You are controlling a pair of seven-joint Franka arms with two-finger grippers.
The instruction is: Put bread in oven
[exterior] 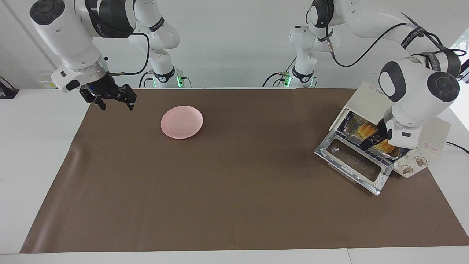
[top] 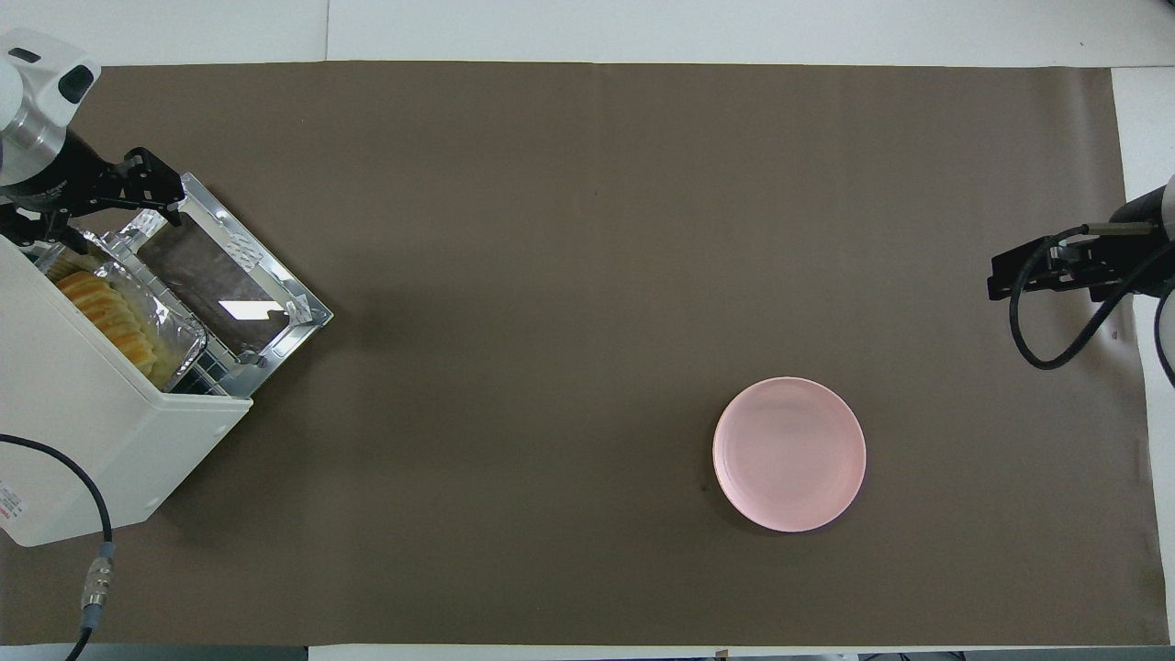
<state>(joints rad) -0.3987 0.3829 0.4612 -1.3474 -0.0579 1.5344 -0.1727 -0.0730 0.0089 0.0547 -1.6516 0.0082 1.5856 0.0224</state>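
Observation:
The cream-white oven (exterior: 427, 141) stands at the left arm's end of the table with its glass door (exterior: 353, 163) dropped open. The yellow-orange bread (exterior: 366, 129) lies in a crinkled foil tray (exterior: 351, 123) inside the oven mouth. Both also show in the overhead view: the oven (top: 92, 441) and the bread (top: 101, 308). My left gripper (exterior: 372, 141) is open at the oven mouth, over the tray's front edge and the door hinge, and holds nothing; it also shows in the overhead view (top: 156, 188). My right gripper (exterior: 111, 99) is open and empty, waiting in the air over the right arm's end of the table.
A round pink plate (exterior: 182, 122) sits empty on the brown mat (exterior: 234, 205), toward the right arm's end; it also shows in the overhead view (top: 789, 454). A black cable (top: 55, 477) runs past the oven's back.

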